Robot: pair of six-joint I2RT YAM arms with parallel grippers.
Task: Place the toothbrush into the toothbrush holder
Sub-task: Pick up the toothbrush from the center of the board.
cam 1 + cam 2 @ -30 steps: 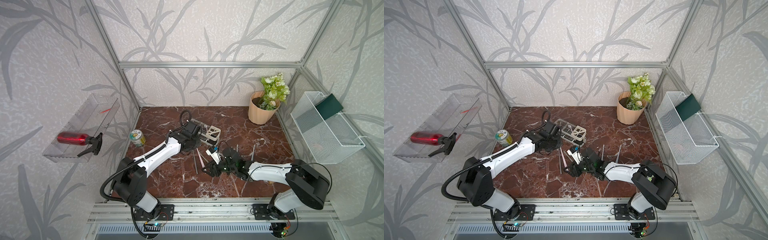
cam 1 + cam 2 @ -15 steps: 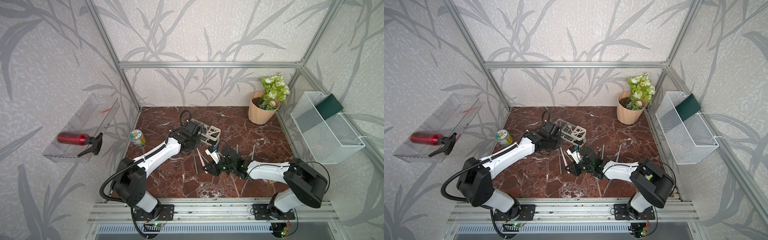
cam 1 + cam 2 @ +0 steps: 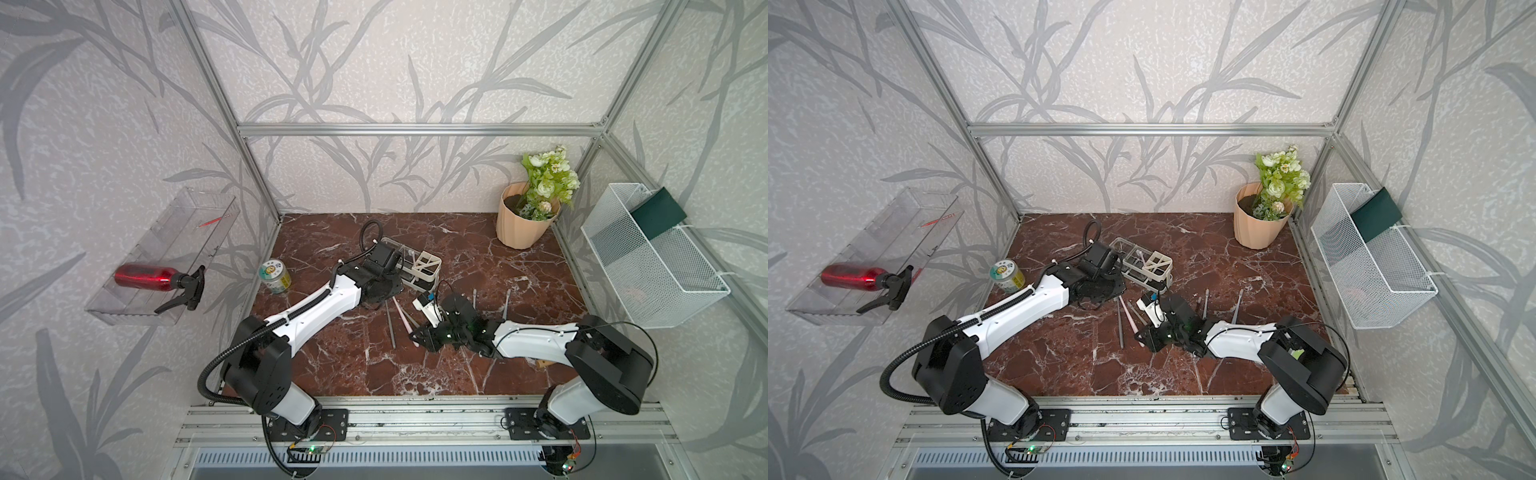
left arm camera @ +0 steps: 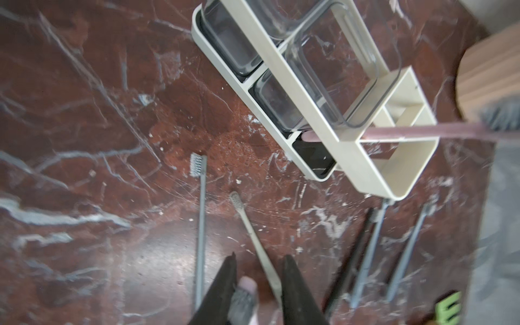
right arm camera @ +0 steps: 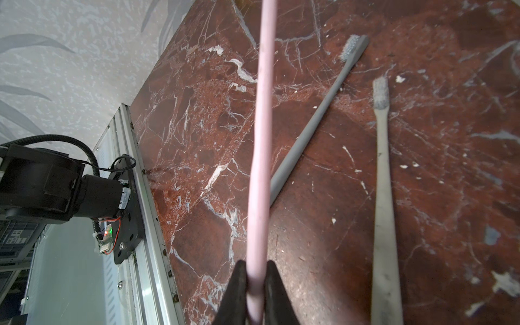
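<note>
The cream-white toothbrush holder (image 3: 428,270) (image 3: 1160,266) (image 4: 405,157) lies on the marble behind both grippers, with two clear cups in its frame. My right gripper (image 5: 256,270) (image 3: 419,338) is shut on the handle of a pink toothbrush (image 5: 261,112) (image 3: 402,313) (image 3: 1129,316), low over the table. The brush's bristled head (image 4: 244,292) sits between the jaws of my left gripper (image 4: 260,257), which stand open. A mauve toothbrush (image 4: 422,132) rests across the holder's slotted end.
Several grey and beige toothbrushes (image 3: 390,324) (image 5: 318,112) (image 5: 382,168) (image 4: 201,225) lie loose round the grippers. A can (image 3: 274,276) stands at the left, a peach flower pot (image 3: 521,224) at the back right. A white mesh basket (image 3: 648,266) hangs on the right wall.
My right gripper has shut on the pink toothbrush's handle. My left gripper, shut before, has opened round its head. Both arms have hardly shifted.
</note>
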